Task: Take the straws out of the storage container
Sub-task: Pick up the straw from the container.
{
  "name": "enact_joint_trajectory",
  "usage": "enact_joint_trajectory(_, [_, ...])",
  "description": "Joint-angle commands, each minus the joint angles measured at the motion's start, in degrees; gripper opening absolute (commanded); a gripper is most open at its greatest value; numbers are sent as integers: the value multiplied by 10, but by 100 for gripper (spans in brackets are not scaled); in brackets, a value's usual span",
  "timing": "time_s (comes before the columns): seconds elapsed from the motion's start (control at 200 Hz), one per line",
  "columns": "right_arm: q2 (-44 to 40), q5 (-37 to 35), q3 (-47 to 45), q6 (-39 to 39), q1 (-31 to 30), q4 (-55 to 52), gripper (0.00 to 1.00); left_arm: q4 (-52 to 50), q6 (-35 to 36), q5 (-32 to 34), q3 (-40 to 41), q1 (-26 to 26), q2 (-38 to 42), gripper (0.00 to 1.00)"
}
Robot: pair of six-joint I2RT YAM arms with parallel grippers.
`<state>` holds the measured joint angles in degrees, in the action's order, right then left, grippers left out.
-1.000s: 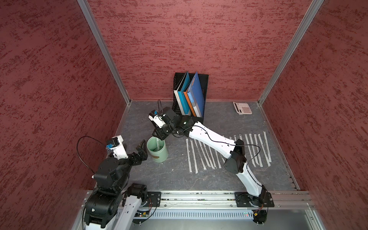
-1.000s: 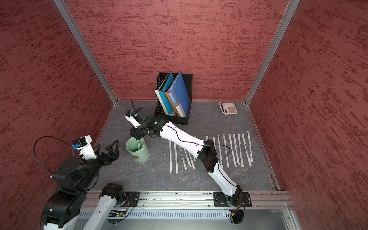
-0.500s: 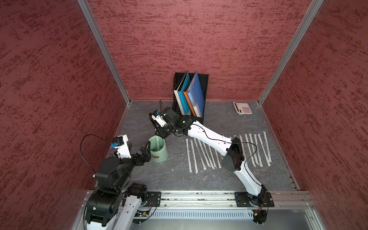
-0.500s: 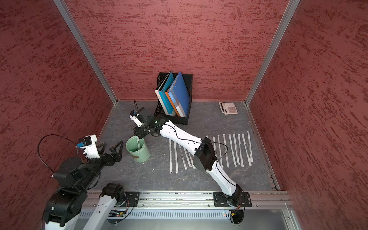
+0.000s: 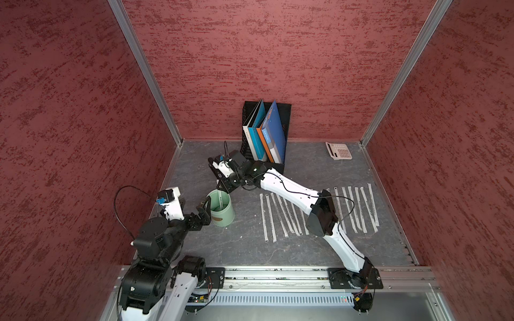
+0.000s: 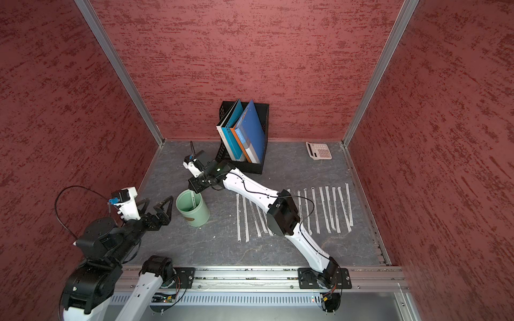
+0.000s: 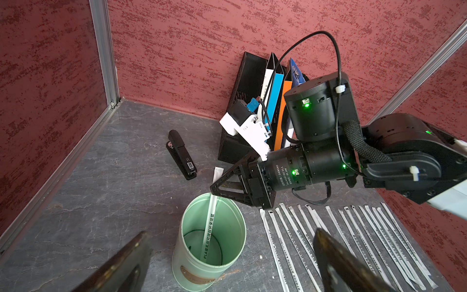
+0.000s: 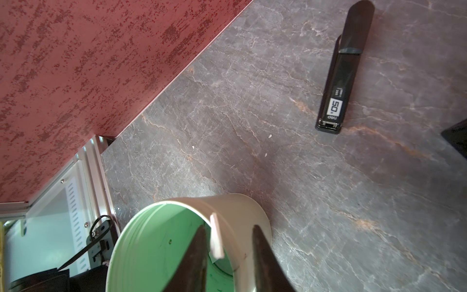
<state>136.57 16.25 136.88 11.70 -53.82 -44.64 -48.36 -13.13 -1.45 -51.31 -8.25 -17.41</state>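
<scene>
Right tool (image 8: 228, 228), jaws apart astride the lone straw (image 8: 216, 236) in the storage container (image 8: 242, 209); probably light, flimsy, crushable: pinch its projecting top gently.

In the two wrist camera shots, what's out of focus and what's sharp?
Right wrist view: the right gripper is a dark blur, the straw tip between its fingers soft, the stapler sharp. Left wrist view: the left gripper blurs; print on the straw in the cup is crisp.
</scene>
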Motion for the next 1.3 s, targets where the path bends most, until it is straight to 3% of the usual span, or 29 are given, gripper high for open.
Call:
enact_joint_trajectory(0.0, [4, 19, 17, 6, 4, 27, 13, 14, 8, -3, 6, 5, -7, 100])
enact_joint_trajectory(0.155, [-13, 19, 0, 8, 7, 52, 3, 13, 9, 2, 6, 5, -12, 100])
enact_joint_trajectory(0.421, [-61, 0, -20, 10, 8, 74, 2, 13, 10, 1, 7, 4, -16, 100])
enact_joint_trajectory(0.656, [-166, -15, -52, 1, 18, 93, 2, 14, 9, -3, 7, 4, -15, 100])
enact_joint_trajectory(0.987, [-231, 36, 73, -27, 98, -92, 3, 15, 8, -6, 6, 4, -13, 100])
enact_joint_trajectory(1.297, [-243, 94, -21, -20, 140, -135, 3, 15, 8, -5, 7, 4, -17, 100])
